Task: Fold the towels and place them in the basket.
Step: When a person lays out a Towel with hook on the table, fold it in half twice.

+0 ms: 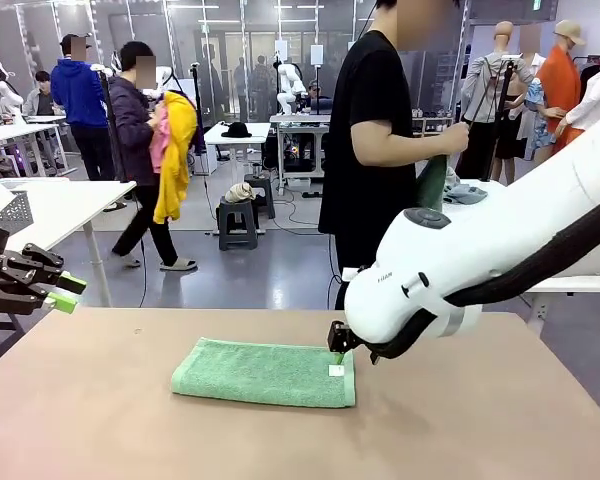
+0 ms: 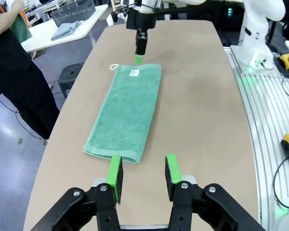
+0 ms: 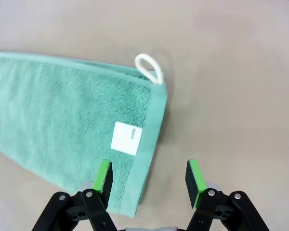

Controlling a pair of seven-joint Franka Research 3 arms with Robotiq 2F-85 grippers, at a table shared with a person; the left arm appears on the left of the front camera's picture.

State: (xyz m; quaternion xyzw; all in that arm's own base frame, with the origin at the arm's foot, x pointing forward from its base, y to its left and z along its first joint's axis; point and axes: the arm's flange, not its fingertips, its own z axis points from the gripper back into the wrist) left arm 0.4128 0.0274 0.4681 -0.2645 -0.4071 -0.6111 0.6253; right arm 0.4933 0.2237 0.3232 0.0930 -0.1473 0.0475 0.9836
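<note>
Towel (image 3: 62, 110) edge lies inside the wide-open, empty right claw (image 3: 149, 177).

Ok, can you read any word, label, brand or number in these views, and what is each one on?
Nothing reads clearly.
The white tag on the mint green towel: faint small print, too blurred to read.
The small dark marking on the right arm: too small to read.
The white sheets on a far pillar: blurred, unreadable.
</note>
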